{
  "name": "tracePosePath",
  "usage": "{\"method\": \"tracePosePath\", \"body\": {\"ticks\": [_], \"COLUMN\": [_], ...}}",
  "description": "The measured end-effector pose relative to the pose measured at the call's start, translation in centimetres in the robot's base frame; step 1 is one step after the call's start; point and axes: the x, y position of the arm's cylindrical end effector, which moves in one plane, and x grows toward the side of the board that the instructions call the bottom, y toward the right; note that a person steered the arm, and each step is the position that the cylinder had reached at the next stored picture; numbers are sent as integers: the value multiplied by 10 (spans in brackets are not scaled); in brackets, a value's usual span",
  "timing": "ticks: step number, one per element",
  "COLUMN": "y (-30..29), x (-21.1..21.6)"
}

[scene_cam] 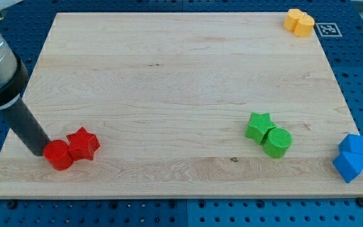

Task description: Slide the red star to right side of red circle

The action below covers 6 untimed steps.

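Note:
The red star (84, 144) lies near the board's bottom left, touching the right side of the red circle (58, 155). My tip (38, 151) rests at the left edge of the red circle, touching or nearly touching it. The dark rod rises from there to the view's upper left.
A green star (258, 126) and a green circle (277, 142) touch each other at the lower right. Two blue blocks (352, 157) sit at the board's right edge. A yellow block (299, 22) sits at the top right corner. The wooden board (181, 75) lies on a blue pegboard.

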Motion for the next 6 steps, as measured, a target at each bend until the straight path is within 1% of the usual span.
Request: {"method": "tracePosePath", "body": {"ticks": [1, 2, 4, 5, 6], "y": [0, 13, 52, 57, 63], "x": [-53, -73, -56, -41, -34]}}
